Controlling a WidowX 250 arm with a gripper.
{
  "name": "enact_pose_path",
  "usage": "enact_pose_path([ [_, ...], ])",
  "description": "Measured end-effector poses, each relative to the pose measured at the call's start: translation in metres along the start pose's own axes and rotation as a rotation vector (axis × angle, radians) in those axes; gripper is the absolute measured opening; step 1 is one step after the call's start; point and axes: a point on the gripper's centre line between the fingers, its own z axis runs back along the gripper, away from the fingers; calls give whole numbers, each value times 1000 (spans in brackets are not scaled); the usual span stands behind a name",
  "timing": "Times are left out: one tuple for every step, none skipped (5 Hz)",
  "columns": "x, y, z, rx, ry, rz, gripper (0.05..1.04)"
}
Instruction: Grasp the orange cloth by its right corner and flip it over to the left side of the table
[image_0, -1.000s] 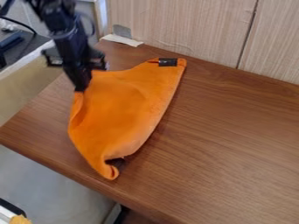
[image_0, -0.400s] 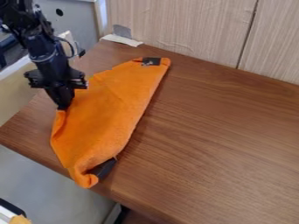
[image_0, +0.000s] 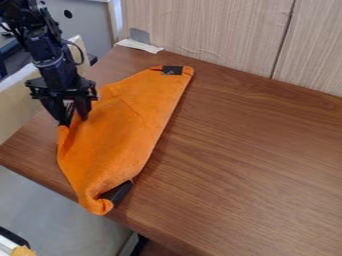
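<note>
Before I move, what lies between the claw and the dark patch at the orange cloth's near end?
Just the orange cloth: in the camera view it spans the stretch from the claw to the dark patch.

A cloth (image_0: 123, 135) lies on the left part of the table (image_0: 254, 150), as the camera sees it, running at a slant from near the back down to the front edge. The gripper (image_0: 74, 121) is at the cloth's left side. One patch (image_0: 172, 70) sits on the cloth's far end, another (image_0: 118, 193) at its near end, right of the folded corner. Behind the table stands a wall (image_0: 214, 30); a paper strip (image_0: 139, 46) lies at its foot, behind the cloth.
</note>
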Motion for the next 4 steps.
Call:
enact_pose_path([
  [3,-3,4,-4,-7,-4,1010],
  [2,-5,5,-13,3,-9,1008],
  [3,-5,20,-6,-2,-13,1001],
  [8,-5,45,10,-40,-22,1001],
])
